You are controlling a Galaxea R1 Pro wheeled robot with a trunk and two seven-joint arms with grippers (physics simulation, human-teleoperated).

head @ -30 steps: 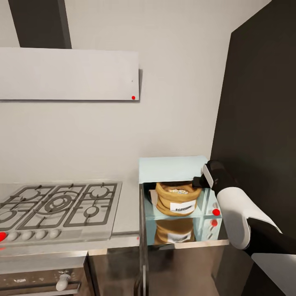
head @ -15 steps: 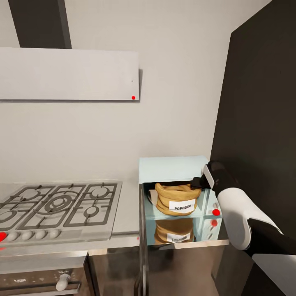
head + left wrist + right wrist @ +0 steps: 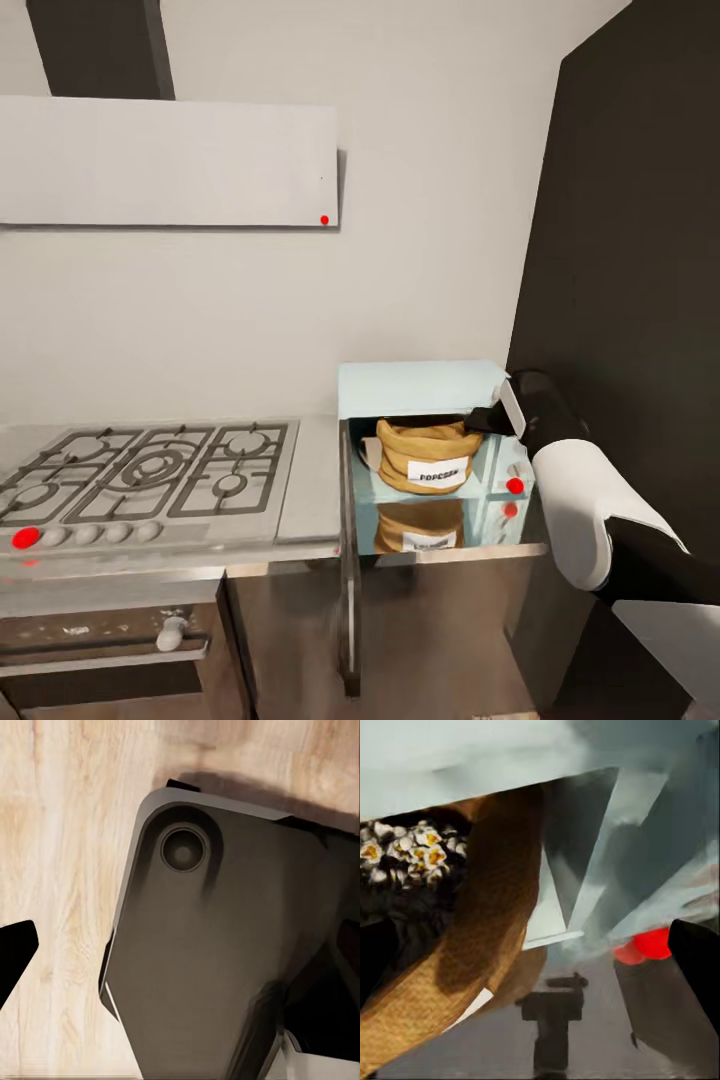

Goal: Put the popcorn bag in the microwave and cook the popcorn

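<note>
The pale blue microwave (image 3: 420,386) stands on the grey countertop (image 3: 312,480) with its door (image 3: 348,560) swung open, edge-on to the head view. Inside it sits the orange-brown popcorn bag (image 3: 425,455), upright, white label to the front. My right gripper (image 3: 481,421) hovers at the bag's upper right rim, just inside the opening. In the right wrist view the right gripper (image 3: 536,960) is open, fingers wide apart, with the bag (image 3: 472,967) and white-yellow popcorn (image 3: 405,855) in its mouth close ahead. My left gripper (image 3: 180,952) hangs open over the wooden floor.
A gas hob (image 3: 150,475) lies in the countertop left of the microwave, with a white hood (image 3: 170,160) above and an oven (image 3: 100,640) below. A tall dark cabinet (image 3: 640,250) closes the right side. The robot's dark base (image 3: 217,945) lies under the left wrist.
The head view has shifted, so the scene sits higher in frame. The bag has gone from tilted, kernels showing, to upright. The right gripper stays near its rim.
</note>
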